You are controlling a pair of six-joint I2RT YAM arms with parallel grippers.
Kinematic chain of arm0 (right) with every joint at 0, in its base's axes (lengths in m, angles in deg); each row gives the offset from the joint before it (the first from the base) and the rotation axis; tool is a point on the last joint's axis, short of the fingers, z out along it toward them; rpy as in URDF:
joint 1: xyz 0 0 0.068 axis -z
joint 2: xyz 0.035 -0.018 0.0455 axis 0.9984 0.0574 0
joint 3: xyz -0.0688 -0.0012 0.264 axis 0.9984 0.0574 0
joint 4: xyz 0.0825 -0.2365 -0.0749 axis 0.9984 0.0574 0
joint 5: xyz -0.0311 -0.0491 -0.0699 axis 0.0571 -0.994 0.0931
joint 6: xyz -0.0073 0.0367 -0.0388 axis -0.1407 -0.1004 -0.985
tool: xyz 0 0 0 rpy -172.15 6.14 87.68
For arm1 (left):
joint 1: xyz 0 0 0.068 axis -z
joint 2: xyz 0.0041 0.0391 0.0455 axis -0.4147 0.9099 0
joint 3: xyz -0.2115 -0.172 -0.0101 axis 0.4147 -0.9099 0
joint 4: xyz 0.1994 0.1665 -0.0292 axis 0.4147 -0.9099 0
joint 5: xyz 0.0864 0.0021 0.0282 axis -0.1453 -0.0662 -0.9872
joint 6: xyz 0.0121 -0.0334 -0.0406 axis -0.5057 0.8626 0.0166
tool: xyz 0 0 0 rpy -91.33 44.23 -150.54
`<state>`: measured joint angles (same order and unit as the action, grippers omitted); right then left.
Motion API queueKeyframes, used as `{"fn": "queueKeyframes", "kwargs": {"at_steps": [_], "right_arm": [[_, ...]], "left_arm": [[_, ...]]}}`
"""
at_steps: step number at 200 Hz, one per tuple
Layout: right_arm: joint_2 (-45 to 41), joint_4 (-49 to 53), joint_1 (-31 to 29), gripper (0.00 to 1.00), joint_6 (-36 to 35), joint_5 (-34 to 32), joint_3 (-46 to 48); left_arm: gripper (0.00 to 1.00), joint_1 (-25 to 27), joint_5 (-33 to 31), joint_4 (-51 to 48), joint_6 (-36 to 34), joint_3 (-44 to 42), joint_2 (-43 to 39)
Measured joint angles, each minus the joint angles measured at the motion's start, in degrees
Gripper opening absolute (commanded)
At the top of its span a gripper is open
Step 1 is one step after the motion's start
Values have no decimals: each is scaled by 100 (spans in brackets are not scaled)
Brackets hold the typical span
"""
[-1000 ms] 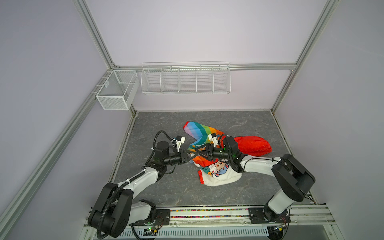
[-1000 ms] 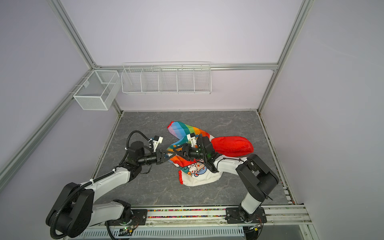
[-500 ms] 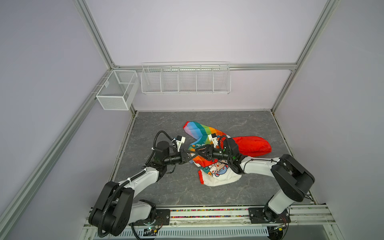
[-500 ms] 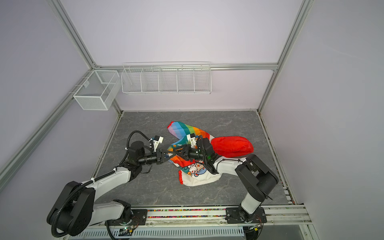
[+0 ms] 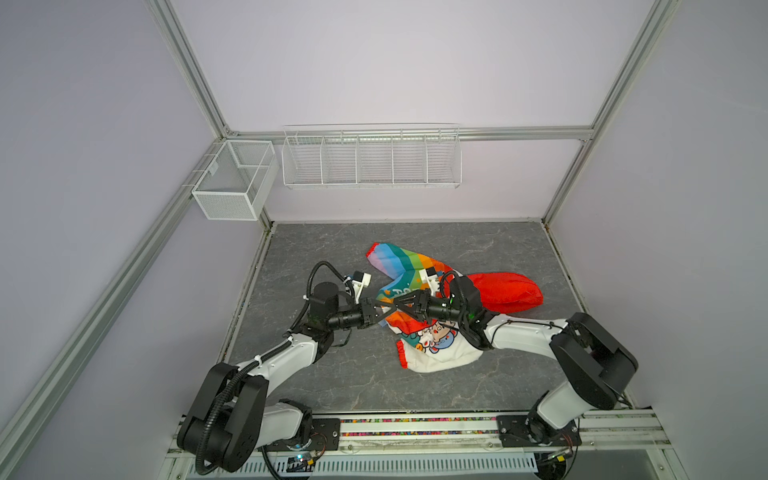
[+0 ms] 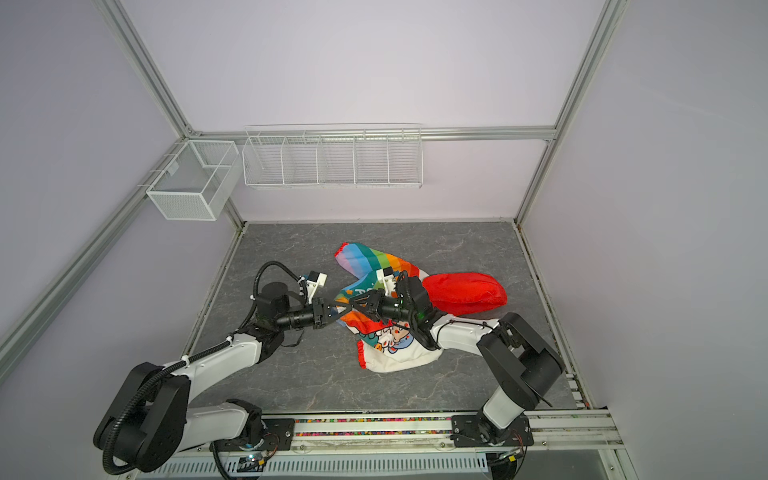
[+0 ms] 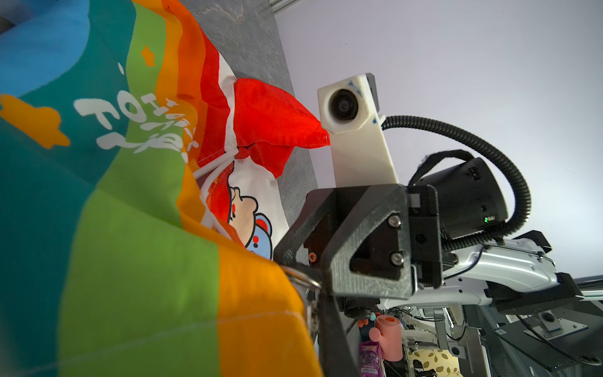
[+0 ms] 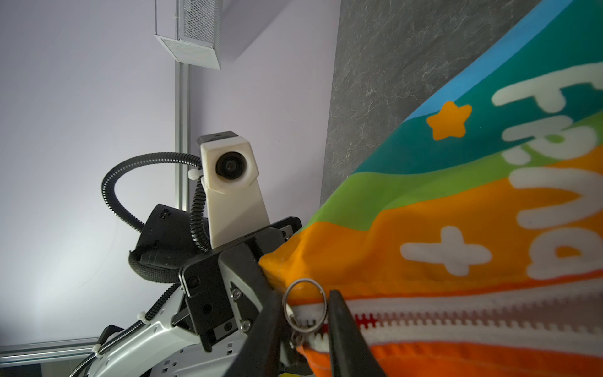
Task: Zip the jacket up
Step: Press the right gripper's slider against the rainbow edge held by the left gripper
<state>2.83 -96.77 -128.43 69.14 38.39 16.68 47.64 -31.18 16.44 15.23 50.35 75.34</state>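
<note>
Jaws of the right gripper [image 8: 304, 293] straddle the ring pull [image 8: 305, 284], barely a gap, can't tell if it's pinched. The left gripper [image 5: 382, 313] has its jaws clamped on the hem of the jacket [image 5: 415, 266] right beside it, and the zipper [image 8: 456, 318] runs off toward the red hood [image 5: 507, 291], all mid-tabletop [image 5: 332, 374].

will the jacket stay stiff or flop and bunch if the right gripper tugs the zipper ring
Likely floppy: the thin jacket lies crumpled in soft folds, so it should bunch and drag unless the left gripper, pinching its hem corner, holds it taut. The ring pull is a small smooth metal loop between the fingers of the right gripper, so it might slip.
</note>
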Motion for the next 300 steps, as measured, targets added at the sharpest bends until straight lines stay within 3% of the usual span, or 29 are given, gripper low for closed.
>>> {"fn": "queueKeyframes", "kwargs": {"at_steps": [56,111,201,300], "right_arm": [[-20,33,0,57,-33,7,87],[437,-695,0,62,313,50,118],[605,-1362,0,41,623,15,293],[122,-874,4,26,468,0,442]], "left_arm": [[0,-33,17,9,2,0,0],[0,-37,105,33,2,0,7],[0,-52,173,33,2,0,20],[0,-52,208,122,2,0,33]]}}
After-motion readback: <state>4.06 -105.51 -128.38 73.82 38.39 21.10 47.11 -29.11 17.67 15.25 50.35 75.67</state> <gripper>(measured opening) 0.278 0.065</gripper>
